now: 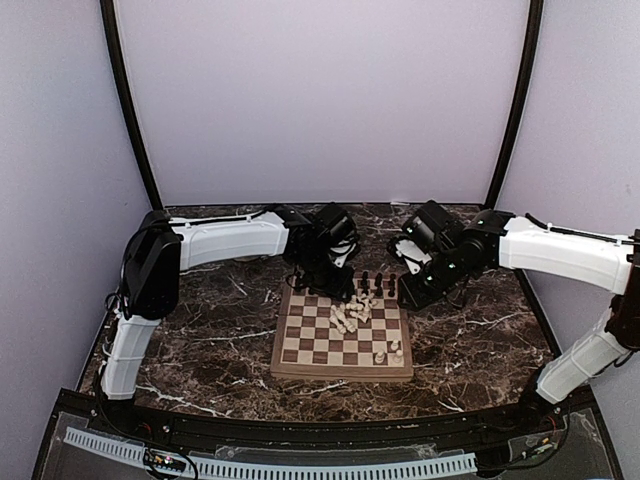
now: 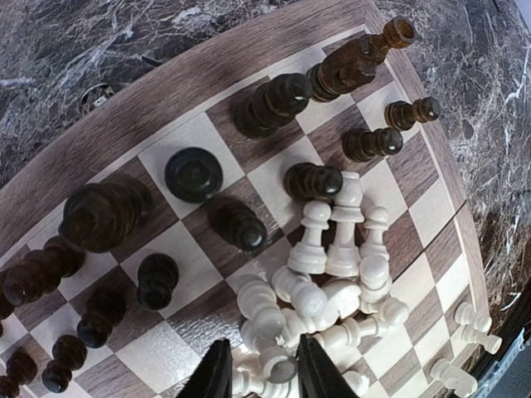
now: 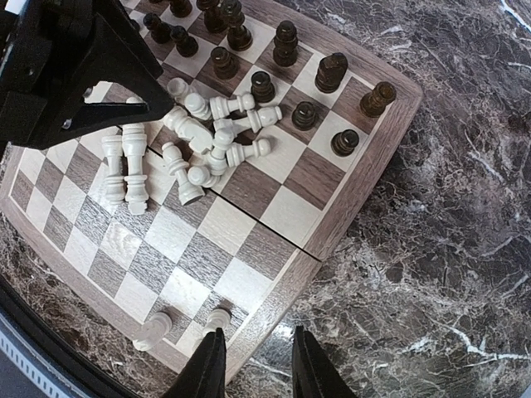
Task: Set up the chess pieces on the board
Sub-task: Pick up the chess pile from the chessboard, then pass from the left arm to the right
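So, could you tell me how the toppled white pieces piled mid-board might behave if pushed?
Lying on round sides, the white pieces would probably roll. Tangled together, one nudged likely shifts its neighbours. Small, so probably light.

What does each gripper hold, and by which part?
Right gripper: nothing. Left gripper: a white chess piece sits between its fingers; a grip cannot be told.

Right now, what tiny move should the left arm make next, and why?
Probably close the left gripper on the white piece between its fingers and lift it straight up. That piece sits in a jumbled white heap on the board, while the dark pieces mostly stand in rows. Whether the fingers already pinch it isn't clear.
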Available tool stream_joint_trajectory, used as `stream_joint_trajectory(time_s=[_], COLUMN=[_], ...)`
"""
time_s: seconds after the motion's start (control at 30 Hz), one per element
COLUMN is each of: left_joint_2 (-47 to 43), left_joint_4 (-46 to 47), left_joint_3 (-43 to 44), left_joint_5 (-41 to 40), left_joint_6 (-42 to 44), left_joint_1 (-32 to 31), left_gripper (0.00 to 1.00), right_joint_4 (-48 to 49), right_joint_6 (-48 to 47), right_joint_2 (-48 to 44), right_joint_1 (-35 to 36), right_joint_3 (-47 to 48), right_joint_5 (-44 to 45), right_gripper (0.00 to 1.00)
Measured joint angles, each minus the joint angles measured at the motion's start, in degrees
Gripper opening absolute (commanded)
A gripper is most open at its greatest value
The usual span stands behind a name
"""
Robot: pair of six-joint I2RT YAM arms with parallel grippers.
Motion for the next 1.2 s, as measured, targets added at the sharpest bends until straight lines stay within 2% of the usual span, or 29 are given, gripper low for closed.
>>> stream_joint_trajectory(time_s=[0.27, 0.6, 0.8, 1.1, 1.2], left_joint_2=[0.0, -0.48, -3.98, -15.13, -19.82], left_joint_4=[-1.11, -4.11, -7.98, -8.52, -6.86], left_joint_3=[0.02, 0.42, -0.5, -9.44, -16.39], left_joint_5=[-0.2, -2.12, -2.56, -2.45, -1.62], left_joint_6=[-0.22, 0.02, 0.02, -0.96, -2.1], left_joint_1=[0.0, 0.0, 0.0, 0.0, 0.0], left_gripper=[0.15, 0.1, 0.08, 0.08, 0.08], right_joint_4=[0.46, 1.51, 2.1, 3.85, 4.02], right_joint_6=[0.33, 0.61, 0.59, 0.57, 0.57], right_joint_2=[0.0, 0.11, 1.01, 3.74, 4.46], right_joint_1=[0.0, 0.0, 0.0, 0.0, 0.0], right_joint_3=[-0.46, -0.48, -0.48, -0.33, -0.15], right_joint_5=[-0.04, -0.63, -1.2, -3.85, -4.7], right_gripper=[0.29, 0.29, 0.29, 0.29, 0.29])
